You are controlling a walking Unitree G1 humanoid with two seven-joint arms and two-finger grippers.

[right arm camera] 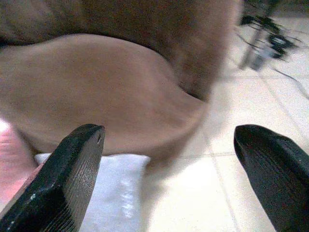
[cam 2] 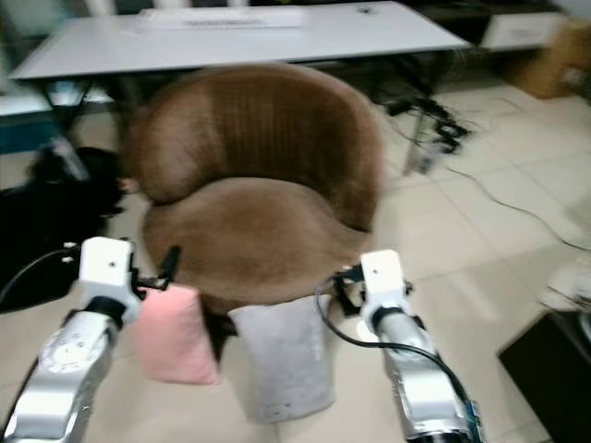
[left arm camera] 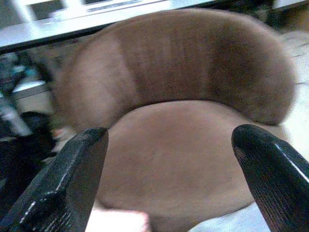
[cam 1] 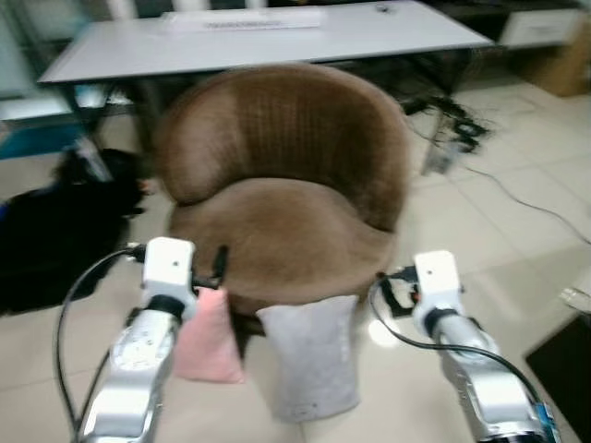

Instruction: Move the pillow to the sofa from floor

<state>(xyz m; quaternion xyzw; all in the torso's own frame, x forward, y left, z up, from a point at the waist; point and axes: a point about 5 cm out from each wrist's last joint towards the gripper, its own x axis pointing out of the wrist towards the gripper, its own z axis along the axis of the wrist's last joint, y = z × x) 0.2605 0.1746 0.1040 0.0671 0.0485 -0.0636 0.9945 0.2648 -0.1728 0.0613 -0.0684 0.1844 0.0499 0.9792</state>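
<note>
Leaning against the front of the brown sofa [cam 1: 286,203], a grey pillow [cam 1: 309,355] stood on the tiled floor [cam 1: 480,240], a pink pillow [cam 1: 211,337] just beside it. Left gripper [left arm camera: 169,179] hovered above the pink pillow, fingers spread wide, nothing held. Right gripper [right arm camera: 169,179] hung near the grey pillow, likewise spread. A table [cam 1: 277,37] stood behind.

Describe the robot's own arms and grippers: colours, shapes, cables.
Both arms are silver tubes ending in white, boxy wrist blocks. Looping black cables run along each. The left gripper and right gripper each have two long black fingers with finely ribbed faces. A blue patch marks the right forearm.
</note>
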